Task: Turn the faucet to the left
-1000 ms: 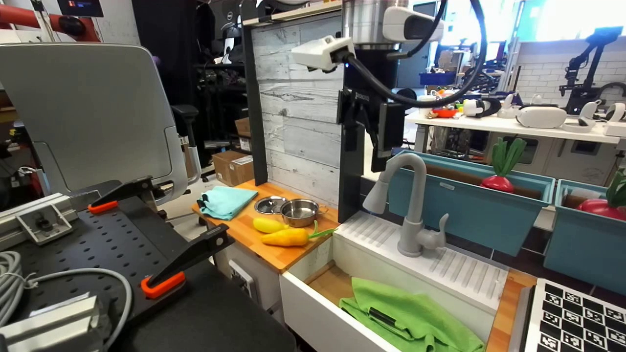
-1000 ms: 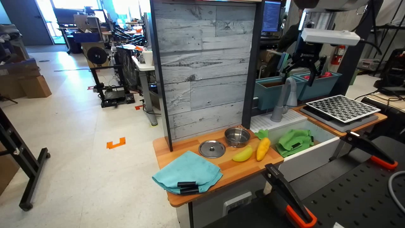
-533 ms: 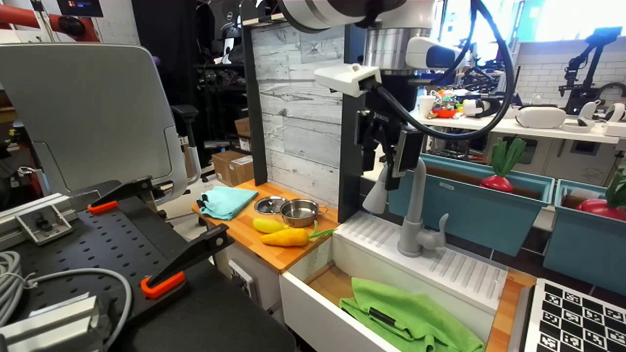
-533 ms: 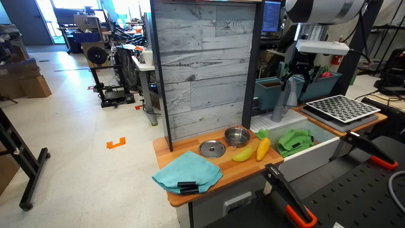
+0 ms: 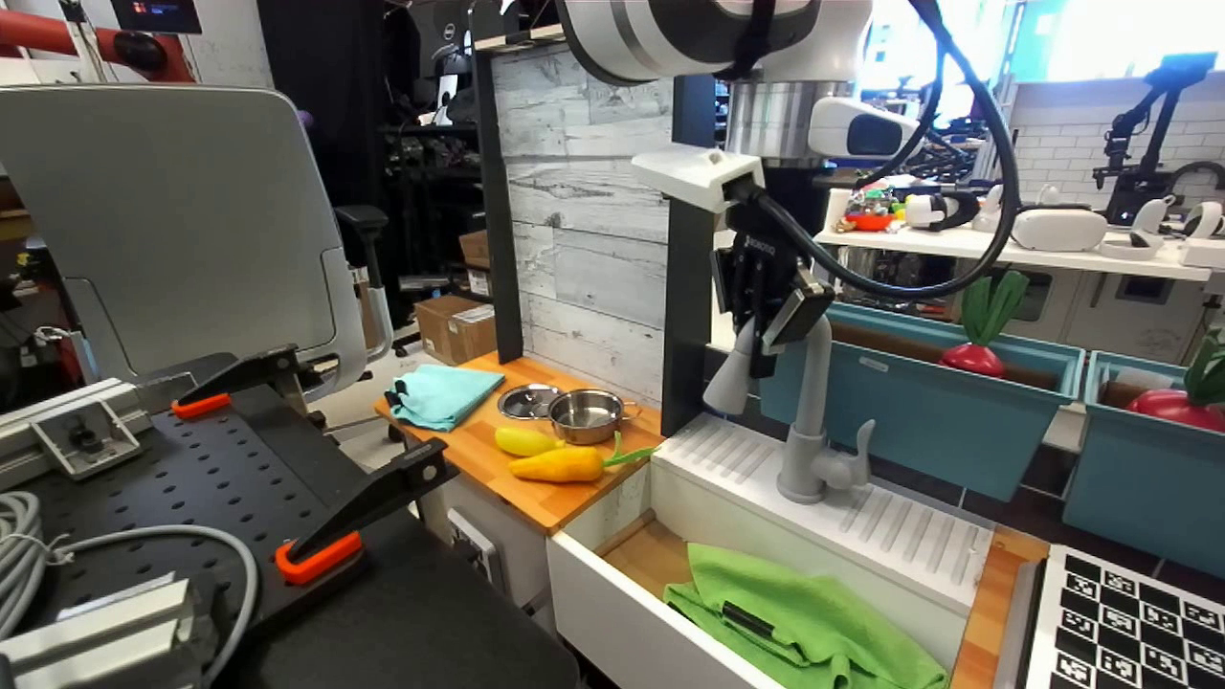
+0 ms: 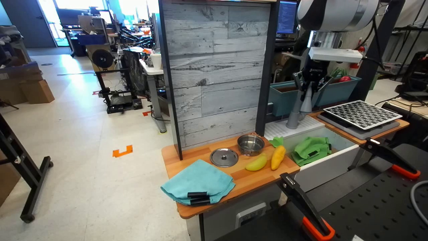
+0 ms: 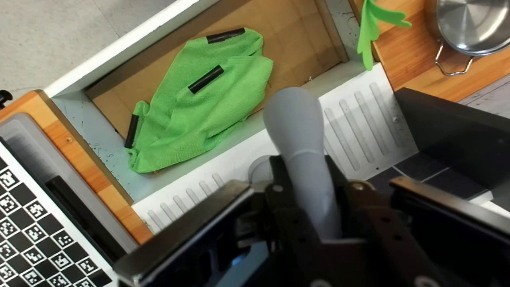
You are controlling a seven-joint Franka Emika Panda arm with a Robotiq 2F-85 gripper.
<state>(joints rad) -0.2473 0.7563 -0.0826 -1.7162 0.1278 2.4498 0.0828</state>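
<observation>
As the arm [image 5: 780, 120] reaches in from the top of an exterior view: its wrist points downward with a slight tilt, and the gripper [image 5: 754, 344] sits at the arch of the faucet [image 5: 812, 411].
Faucet: its stem stands upright on the ridged white ledge [image 5: 703, 450] at the back of the sink [image 5: 612, 612]; the spout head [image 5: 729, 383] hangs slightly farther toward the left of the frame than half a second ago.
Sink: a crumpled green cloth [image 5: 804, 612] with black strips lies inside.
Teal planters [image 5: 919, 411]: they stand behind the faucet, each holding a red vegetable [image 5: 972, 361] with green leaves.
Steel pot [image 5: 586, 421]: upright on the wooden counter [image 5: 560, 502], just beside the lid [image 5: 526, 402].
Fingers [image 6: 303, 95], in an exterior view: drawn together on the faucet, where half a second ago they stood spread; the arm also hangs lower in the frame.
Pot, from there: it stands between the lid and the sink.
Claw, in the wrist view: it enters from the bottom of the frame, clenched on the spout [image 7: 308, 175], one finger against each side.
Spout: its rounded head appears over the sink's back edge.
Cloth and pot, in the wrist view: the cloth lies on the sink's tan base; the pot is cut off by the upper right corner, its wire handle showing.
</observation>
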